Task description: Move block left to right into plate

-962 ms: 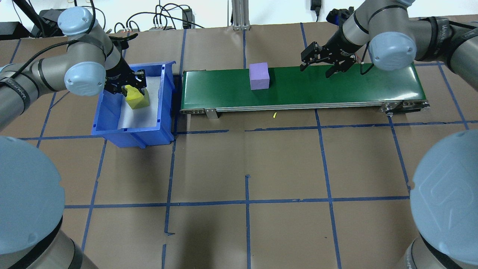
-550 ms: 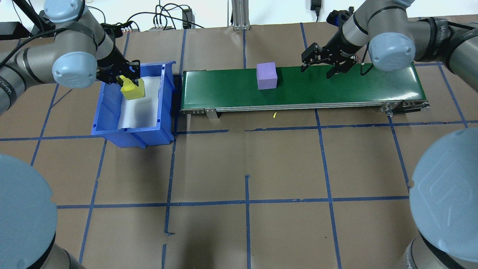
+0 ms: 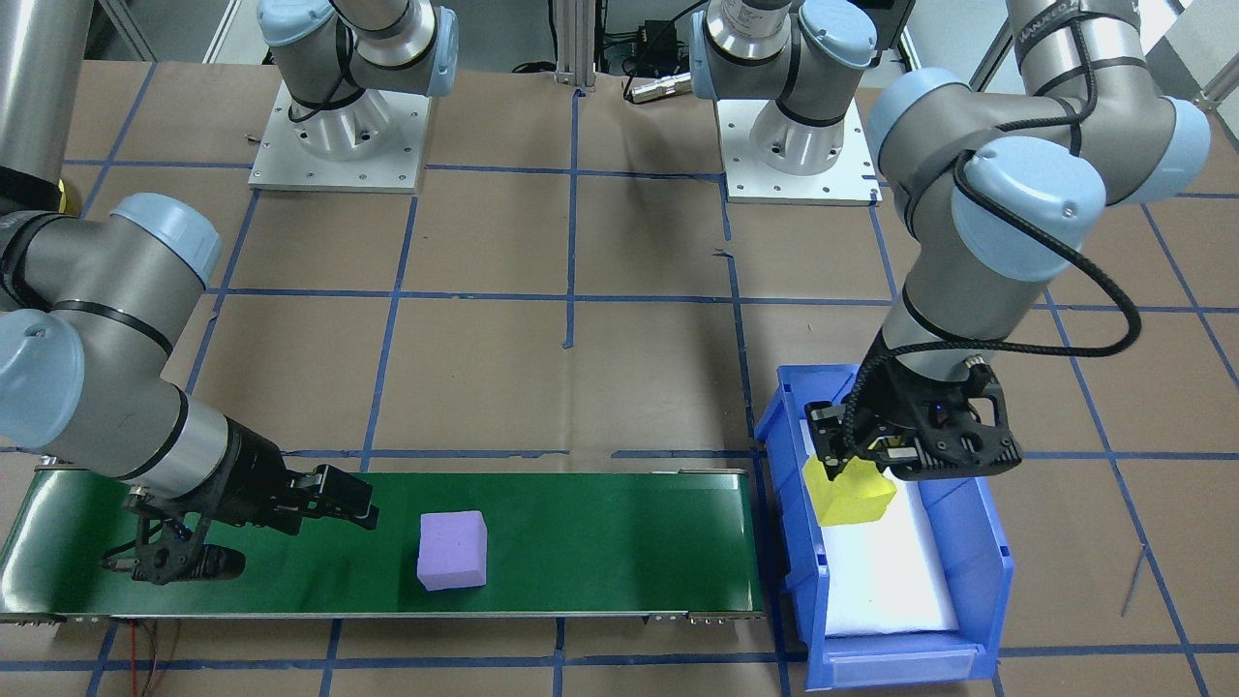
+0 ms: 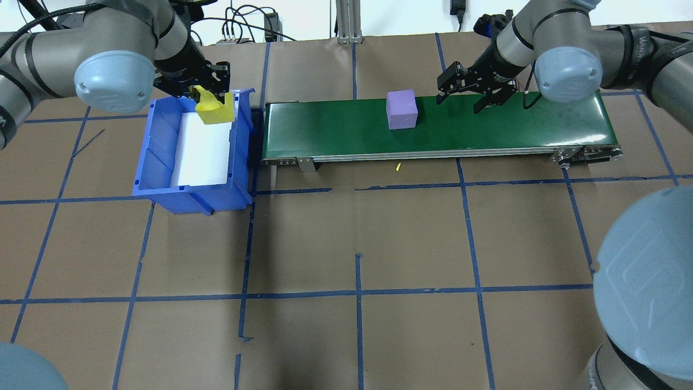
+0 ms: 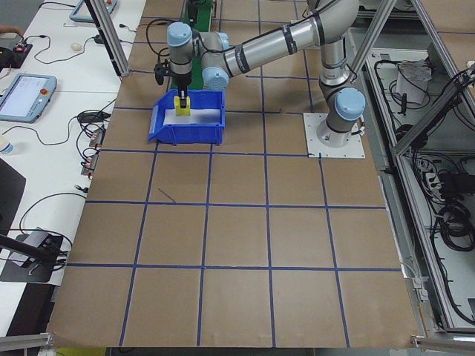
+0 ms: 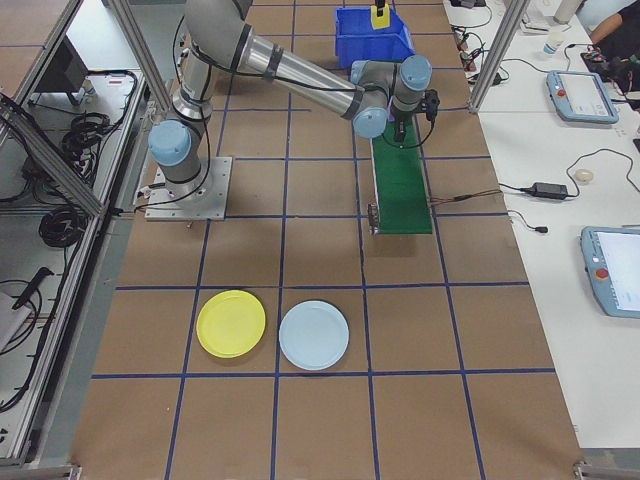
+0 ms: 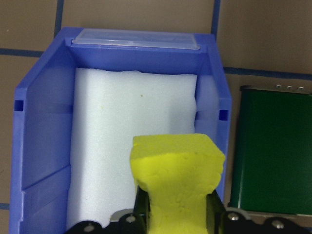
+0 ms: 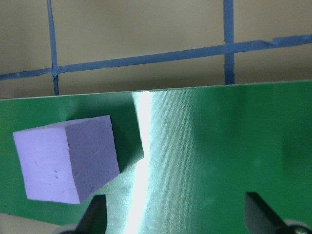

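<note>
— Front-facing exterior first: how much room is around the left claw (image 3: 850, 463)?
— It pinches the yellow block (image 3: 853, 493) over the blue bin (image 3: 989, 571), near the bin's wall on the conveyor side. The right claw (image 3: 290, 528) hangs spread over the green belt (image 3: 600, 542), and the purple block (image 3: 452, 550) sits just ahead of its fingertips, apart from them.

— Overhead exterior?
— The left claw (image 4: 212, 96) holds the yellow block (image 4: 215, 111) at the bin's far corner, near the rim (image 4: 242, 146) beside the belt (image 4: 498, 130). A second ago the claw was low inside the bin; it has risen and shifted toward the belt. The purple block (image 4: 401, 109) has ridden closer to the right claw (image 4: 470, 95), which has not moved.

— Side views?
— From the right end, the yellow plate (image 6: 231, 323) lies on the brown surface (image 6: 320, 430), well apart from both claws, beside a pale blue plate (image 6: 314, 335).

— Wrist cameras?
— The left one shows white foam (image 7: 131, 126) in the bin under the pinched block.
</note>
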